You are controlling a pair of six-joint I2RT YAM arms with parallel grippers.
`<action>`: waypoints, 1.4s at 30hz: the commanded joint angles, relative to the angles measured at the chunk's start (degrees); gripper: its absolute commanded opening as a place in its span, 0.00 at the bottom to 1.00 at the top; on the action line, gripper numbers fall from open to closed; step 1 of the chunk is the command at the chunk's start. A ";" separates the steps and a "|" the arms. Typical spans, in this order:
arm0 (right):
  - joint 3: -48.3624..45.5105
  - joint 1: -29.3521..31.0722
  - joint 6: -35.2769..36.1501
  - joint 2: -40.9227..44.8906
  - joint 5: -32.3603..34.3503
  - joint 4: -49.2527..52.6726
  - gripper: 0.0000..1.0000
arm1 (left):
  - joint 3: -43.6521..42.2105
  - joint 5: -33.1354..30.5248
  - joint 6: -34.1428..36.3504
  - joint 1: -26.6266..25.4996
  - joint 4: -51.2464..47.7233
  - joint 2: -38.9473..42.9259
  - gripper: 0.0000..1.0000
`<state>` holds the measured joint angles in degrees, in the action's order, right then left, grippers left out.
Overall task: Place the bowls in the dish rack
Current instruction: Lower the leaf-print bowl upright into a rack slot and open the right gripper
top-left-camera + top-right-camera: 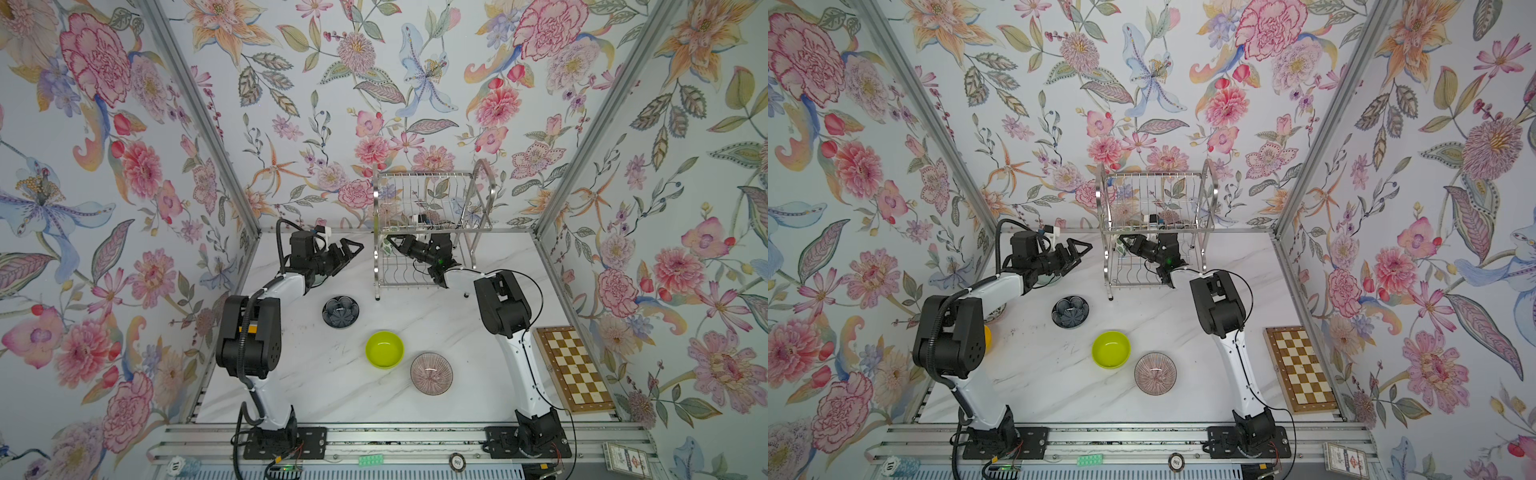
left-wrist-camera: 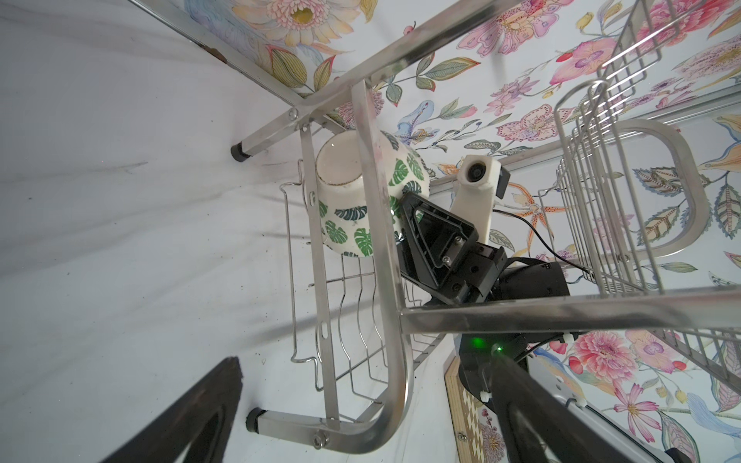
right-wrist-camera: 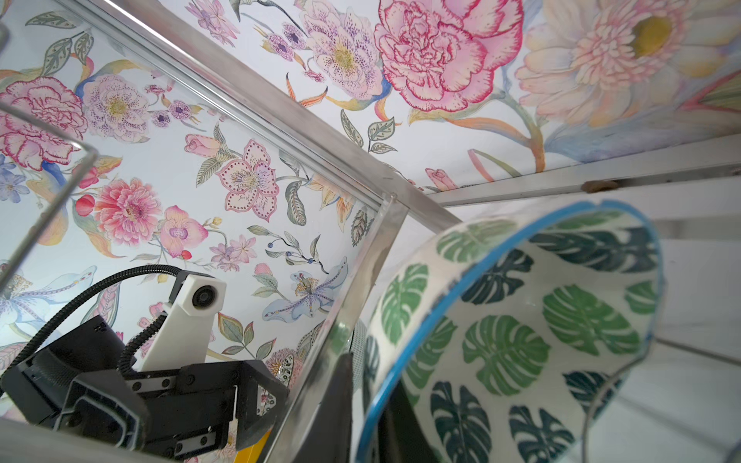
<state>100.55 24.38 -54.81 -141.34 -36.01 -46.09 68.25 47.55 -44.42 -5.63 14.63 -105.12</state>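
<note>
Your right gripper [image 2: 401,212] straddles the leaf bowl [image 2: 341,224] rim — grip unclear; tilted, it may slip through the dish rack [image 2: 561,308]; left gripper [image 1: 352,251] gapes empty.

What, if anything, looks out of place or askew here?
Nothing is spilled or broken. The green-leaf bowl stands on edge in the lower tier of the dish rack, with the right claw at its rim. A wooden chessboard, unrelated to dishes, lies at the right edge of the table.

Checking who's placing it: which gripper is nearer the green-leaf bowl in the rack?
Right. The right gripper is at the rim of the green-leaf bowl, low inside the dish rack; the left gripper hovers open outside the frame.
</note>
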 commanded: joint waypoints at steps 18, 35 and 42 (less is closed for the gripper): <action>4.85 0.43 -1.24 -1.74 0.22 1.84 0.22 | 1.35 -0.67 1.18 0.27 -1.19 -0.51 0.99; 6.15 0.43 -2.21 -1.73 0.15 2.22 0.23 | 1.38 -0.68 1.20 0.37 -1.38 -0.35 0.99; 4.47 0.32 -2.15 -0.46 0.67 1.22 0.23 | 1.44 -0.79 1.36 0.48 -1.45 -0.14 0.99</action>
<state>104.86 24.38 -56.82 -142.10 -35.53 -42.87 68.27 47.48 -44.40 -5.61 13.67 -105.12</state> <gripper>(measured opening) 0.228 0.989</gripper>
